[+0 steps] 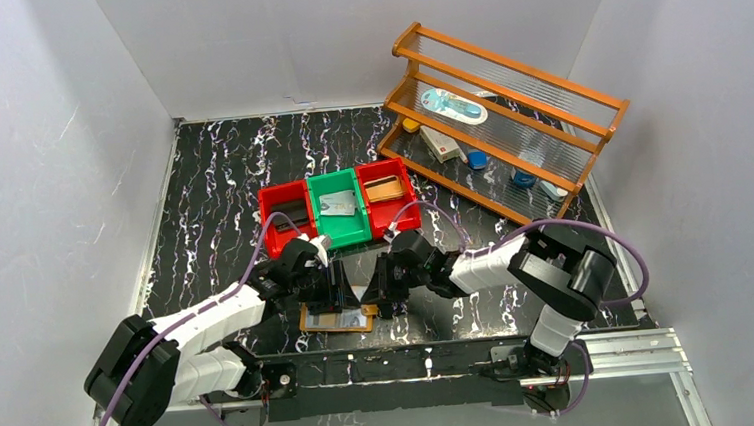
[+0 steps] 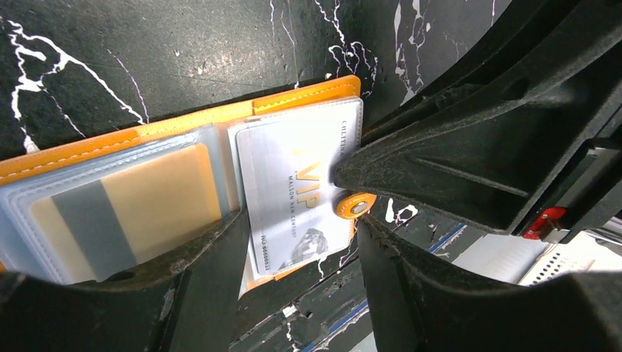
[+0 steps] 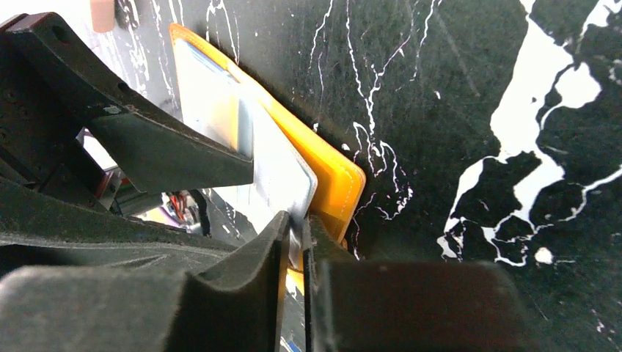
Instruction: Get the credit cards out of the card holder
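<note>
The tan-orange card holder (image 2: 183,121) lies open on the black marble table, also seen from above (image 1: 335,321). Its left clear pocket holds a gold card with a grey stripe (image 2: 125,209). A silver VIP credit card (image 2: 293,194) sits on its right half by the snap tab (image 2: 356,205). My left gripper (image 2: 301,249) stands open, its fingers down on either side of the silver card's near end. My right gripper (image 3: 297,235) is shut on the silver card's edge (image 3: 279,176), with the orange cover (image 3: 334,183) just beside it.
Behind the holder stand three small bins: red (image 1: 286,219), green (image 1: 340,226) with a grey card in it, and red (image 1: 388,192). A wooden rack (image 1: 506,114) with small items fills the back right. White walls close both sides.
</note>
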Robot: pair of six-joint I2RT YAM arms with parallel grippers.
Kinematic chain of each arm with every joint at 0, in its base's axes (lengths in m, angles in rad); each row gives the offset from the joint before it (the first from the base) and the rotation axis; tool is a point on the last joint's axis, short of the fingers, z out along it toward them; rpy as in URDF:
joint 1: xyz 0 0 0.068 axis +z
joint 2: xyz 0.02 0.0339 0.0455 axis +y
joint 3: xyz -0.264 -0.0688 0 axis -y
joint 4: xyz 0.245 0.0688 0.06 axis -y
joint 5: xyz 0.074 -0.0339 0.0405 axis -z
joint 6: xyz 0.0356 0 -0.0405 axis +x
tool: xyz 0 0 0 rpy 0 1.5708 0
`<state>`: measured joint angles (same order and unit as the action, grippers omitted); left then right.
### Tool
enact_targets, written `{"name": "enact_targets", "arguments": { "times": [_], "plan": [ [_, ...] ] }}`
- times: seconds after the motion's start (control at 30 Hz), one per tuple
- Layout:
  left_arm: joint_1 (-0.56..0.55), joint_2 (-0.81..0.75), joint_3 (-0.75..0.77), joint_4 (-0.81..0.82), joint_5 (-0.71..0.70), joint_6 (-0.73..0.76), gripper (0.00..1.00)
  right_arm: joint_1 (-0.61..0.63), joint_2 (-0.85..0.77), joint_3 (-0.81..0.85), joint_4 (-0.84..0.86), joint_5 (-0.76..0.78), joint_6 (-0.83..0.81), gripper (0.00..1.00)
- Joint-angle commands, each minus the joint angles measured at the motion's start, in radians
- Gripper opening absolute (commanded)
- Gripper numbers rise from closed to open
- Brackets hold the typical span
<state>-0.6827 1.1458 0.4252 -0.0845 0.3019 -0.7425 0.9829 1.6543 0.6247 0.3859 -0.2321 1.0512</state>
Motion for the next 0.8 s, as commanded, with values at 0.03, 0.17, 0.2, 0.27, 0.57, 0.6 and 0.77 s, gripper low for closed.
{"name": "enact_targets", "arguments": {
  "times": [0.03,0.17,0.2,0.27,0.57,0.6,0.77],
  "plan": [
    [0.001,-0.022,-0.02,-0.048,-0.024,0.006,0.55,0.002,0.004,-0.05,0.162,-0.046,0.047,0.11],
    [0.001,-0.047,-0.013,-0.077,-0.061,0.005,0.55,-0.02,0.009,-0.134,0.308,-0.067,0.096,0.03],
    [0.002,-0.058,-0.008,-0.087,-0.074,0.004,0.56,-0.028,0.022,-0.155,0.365,-0.087,0.111,0.02],
    [0.002,-0.082,0.004,-0.105,-0.102,0.002,0.56,-0.04,0.063,-0.189,0.492,-0.133,0.152,0.0],
    [0.003,-0.067,0.027,-0.106,-0.066,0.008,0.59,-0.065,0.299,-0.322,1.075,-0.2,0.357,0.0],
    [0.004,-0.05,0.03,-0.111,-0.056,0.017,0.59,-0.064,0.301,-0.324,1.085,-0.197,0.356,0.0],
    [0.005,-0.018,0.021,-0.103,-0.016,0.02,0.56,-0.065,0.271,-0.329,1.098,-0.183,0.329,0.0]
  ]
}}
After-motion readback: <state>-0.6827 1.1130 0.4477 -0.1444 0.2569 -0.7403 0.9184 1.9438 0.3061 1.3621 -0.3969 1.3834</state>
